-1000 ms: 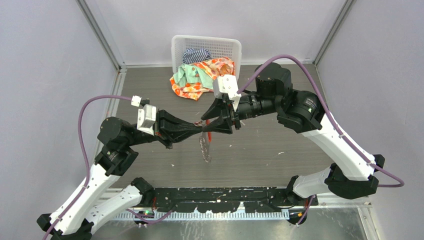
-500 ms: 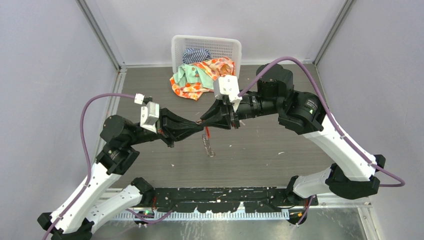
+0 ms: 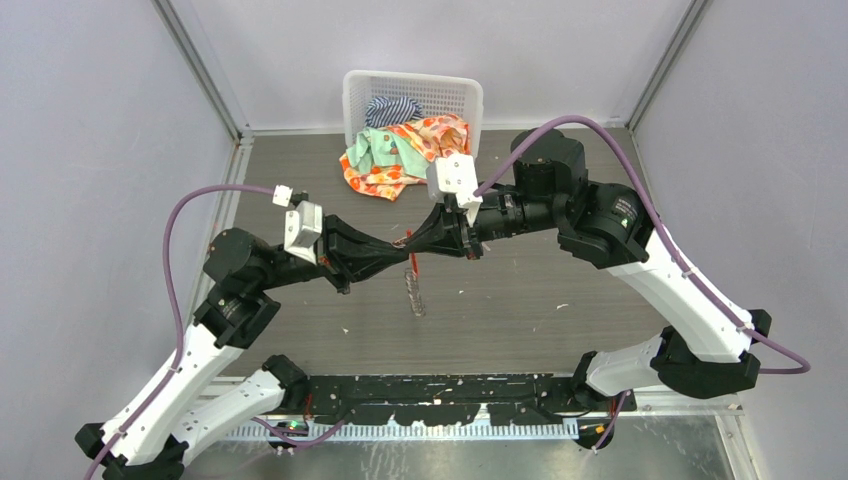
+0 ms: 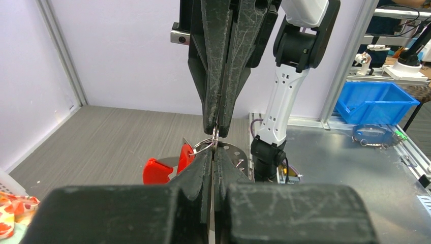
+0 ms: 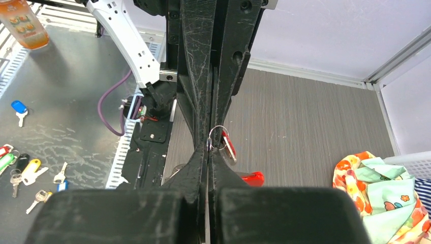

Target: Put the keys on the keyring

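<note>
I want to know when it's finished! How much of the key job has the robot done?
Done: the keyring is up off the table, red pieces dangling from it. In hand: the left pincer and right pincer are both shut on the ring, tip to tip. Left: a black-headed key lies on the metal table, and I can't tell whether a red-headed key is threaded on, so it looks unfinished.

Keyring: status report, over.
Left gripper shut on grey metal keyring. Right gripper shut on same ring, tips meeting. Silvery pieces hang below. Nothing in the way.
</note>
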{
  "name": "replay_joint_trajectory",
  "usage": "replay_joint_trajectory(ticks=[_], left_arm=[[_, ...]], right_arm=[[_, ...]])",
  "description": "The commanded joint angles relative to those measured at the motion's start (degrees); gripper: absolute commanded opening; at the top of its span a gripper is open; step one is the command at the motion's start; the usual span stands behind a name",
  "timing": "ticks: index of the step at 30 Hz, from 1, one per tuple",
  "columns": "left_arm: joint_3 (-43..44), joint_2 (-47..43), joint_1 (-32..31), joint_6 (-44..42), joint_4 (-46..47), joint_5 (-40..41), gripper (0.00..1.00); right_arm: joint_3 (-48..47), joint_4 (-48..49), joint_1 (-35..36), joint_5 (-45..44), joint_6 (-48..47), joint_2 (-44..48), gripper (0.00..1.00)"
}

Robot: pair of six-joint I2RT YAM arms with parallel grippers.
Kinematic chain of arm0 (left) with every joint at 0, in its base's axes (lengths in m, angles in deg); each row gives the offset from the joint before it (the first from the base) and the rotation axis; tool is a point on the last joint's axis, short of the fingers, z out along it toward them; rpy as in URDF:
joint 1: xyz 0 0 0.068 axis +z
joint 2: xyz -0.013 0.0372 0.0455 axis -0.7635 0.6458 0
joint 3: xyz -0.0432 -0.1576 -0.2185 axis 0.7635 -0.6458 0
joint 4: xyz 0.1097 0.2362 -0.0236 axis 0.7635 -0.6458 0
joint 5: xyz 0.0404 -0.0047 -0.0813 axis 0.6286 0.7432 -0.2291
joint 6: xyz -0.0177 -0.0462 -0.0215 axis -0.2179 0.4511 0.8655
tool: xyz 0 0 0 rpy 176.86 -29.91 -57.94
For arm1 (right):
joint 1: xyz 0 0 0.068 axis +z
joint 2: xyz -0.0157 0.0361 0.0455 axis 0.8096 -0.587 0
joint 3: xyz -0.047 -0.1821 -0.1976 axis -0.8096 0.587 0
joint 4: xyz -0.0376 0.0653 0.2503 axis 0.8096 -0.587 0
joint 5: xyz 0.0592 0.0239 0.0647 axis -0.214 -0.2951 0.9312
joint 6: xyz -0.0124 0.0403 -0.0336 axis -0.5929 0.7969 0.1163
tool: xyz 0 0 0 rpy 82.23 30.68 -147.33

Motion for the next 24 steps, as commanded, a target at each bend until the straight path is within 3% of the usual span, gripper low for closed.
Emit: replay_joint_trajectory(ticks=[1, 5, 6, 8, 10, 15, 21, 24], left_arm=[[1.1, -0.4, 0.3, 0.8, 1.6, 0.7, 0.0], [1.0, -0.4, 0.3, 0.3, 1.3, -0.7, 0.0], [1.0, -0.5, 0.3, -0.6, 0.6, -1.1, 0.04], [1.0, -1.2, 0.4, -3.6, -2.0, -2.2, 0.23], [0.8, -2.6, 0.5, -7.1, -6.1, -1.1, 0.32], [-0.8, -7.8, 0.5, -12.4, -14.4, 3.1, 0.35], [-1.1, -10.2, 0.6, -19.6, -20.2, 7.2, 0.26], [-1.6, -9.1, 0.5, -19.9, -17.6, 7.6, 0.43]], right_arm=[[-2.1, 0.3, 0.3, -0.5, 0.3, 0.0, 0.01], [-1.6, 1.4, 0.2, -3.4, 2.5, 0.0, 0.01], [-0.9, 2.5, 0.3, -4.4, 3.1, 0.5, 0.01], [1.1, 4.6, 0.2, -5.9, 5.1, 2.1, 0.01], [3.5, 6.9, 0.1, -6.6, 7.1, 3.8, 0.01], [7.9, 8.8, 0.0, -7.0, 11.2, 6.6, 0.01], [10.0, 8.8, -0.1, -4.8, 13.8, 7.8, 0.01], [9.5, 7.7, -0.1, -2.1, 14.3, 6.8, 0.01]])
